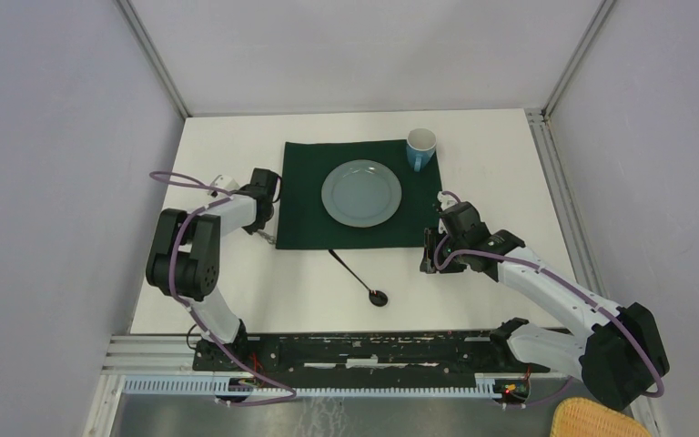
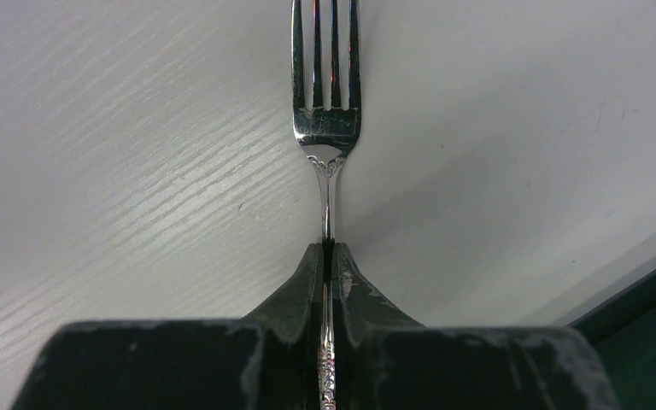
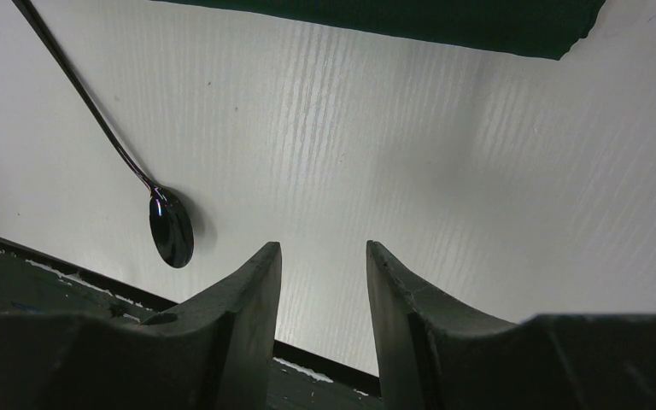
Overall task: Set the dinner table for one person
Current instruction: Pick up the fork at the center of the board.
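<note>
The white dinner table point(image 1: 501, 173) carries a dark green cloth point(image 1: 305, 218) with a pale blue-grey plate point(image 1: 361, 193) on it and a blue mug point(image 1: 420, 148) at its far right corner. My left gripper point(image 1: 262, 223) is just left of the cloth and shut on the handle of a silver fork point(image 2: 328, 120); the tines point away over the white top, and the grip point(image 2: 328, 256) is on the ornate handle. A dark spoon point(image 1: 364, 282) lies below the cloth, also in the right wrist view point(image 3: 171, 226). My right gripper point(image 3: 323, 256) is open and empty, low over the table right of the spoon point(image 1: 430, 259).
The cloth's edge shows at the lower right of the left wrist view point(image 2: 649, 316) and along the top of the right wrist view point(image 3: 444, 21). The black rail of the table's front edge point(image 1: 373, 350) runs in front of the spoon. A wicker basket point(image 1: 601, 421) sits off the table at bottom right.
</note>
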You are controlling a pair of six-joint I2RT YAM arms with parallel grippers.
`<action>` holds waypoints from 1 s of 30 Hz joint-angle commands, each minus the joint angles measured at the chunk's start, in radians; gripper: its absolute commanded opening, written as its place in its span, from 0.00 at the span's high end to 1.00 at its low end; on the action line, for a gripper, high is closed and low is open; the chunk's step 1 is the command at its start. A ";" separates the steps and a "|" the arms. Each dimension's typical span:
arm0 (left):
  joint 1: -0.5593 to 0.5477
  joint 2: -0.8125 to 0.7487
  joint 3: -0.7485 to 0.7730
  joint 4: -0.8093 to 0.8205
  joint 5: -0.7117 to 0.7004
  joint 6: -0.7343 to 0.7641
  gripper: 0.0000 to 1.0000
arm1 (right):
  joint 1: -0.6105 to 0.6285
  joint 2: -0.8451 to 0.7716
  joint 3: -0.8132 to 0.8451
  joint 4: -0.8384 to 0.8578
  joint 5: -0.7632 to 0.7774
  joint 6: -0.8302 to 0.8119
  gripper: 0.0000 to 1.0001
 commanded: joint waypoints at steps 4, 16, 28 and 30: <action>0.005 -0.012 -0.010 -0.042 0.056 0.051 0.98 | -0.004 0.006 0.005 0.031 -0.007 0.005 0.53; 0.004 0.010 0.190 -0.136 0.018 0.245 0.98 | -0.004 0.016 -0.003 0.052 -0.017 0.018 0.53; 0.003 0.046 0.298 -0.118 0.093 0.509 0.98 | -0.005 0.020 -0.017 0.072 -0.020 0.022 0.53; 0.004 0.048 0.304 -0.102 0.126 0.547 0.98 | -0.005 0.023 -0.016 0.076 -0.022 0.025 0.53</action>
